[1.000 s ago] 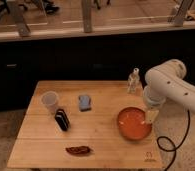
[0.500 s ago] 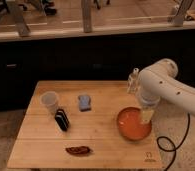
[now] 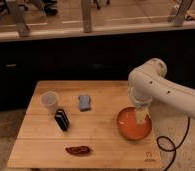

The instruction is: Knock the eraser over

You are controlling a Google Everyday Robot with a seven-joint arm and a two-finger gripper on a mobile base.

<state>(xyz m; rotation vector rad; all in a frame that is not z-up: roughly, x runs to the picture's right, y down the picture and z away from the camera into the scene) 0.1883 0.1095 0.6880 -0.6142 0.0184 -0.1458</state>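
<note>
The eraser (image 3: 62, 119), a small black block with thin white stripes, stands upright on the left part of the wooden table (image 3: 101, 145), just right of and in front of the clear plastic cup (image 3: 49, 101). My gripper (image 3: 141, 116) hangs from the white arm (image 3: 156, 87) over the orange bowl (image 3: 133, 125) on the right side of the table. It is well to the right of the eraser and apart from it.
A blue-grey sponge pad (image 3: 84, 102) lies behind and to the right of the eraser. A flat dark reddish-brown thing (image 3: 78, 149) lies near the front edge. A black cable (image 3: 166, 145) loops off the table's right side. A dark wall and window rail stand behind.
The arm has swung leftward, bringing the gripper over the orange bowl and covering the small bottle that showed behind it. The eraser, cup and sponge have not moved.
</note>
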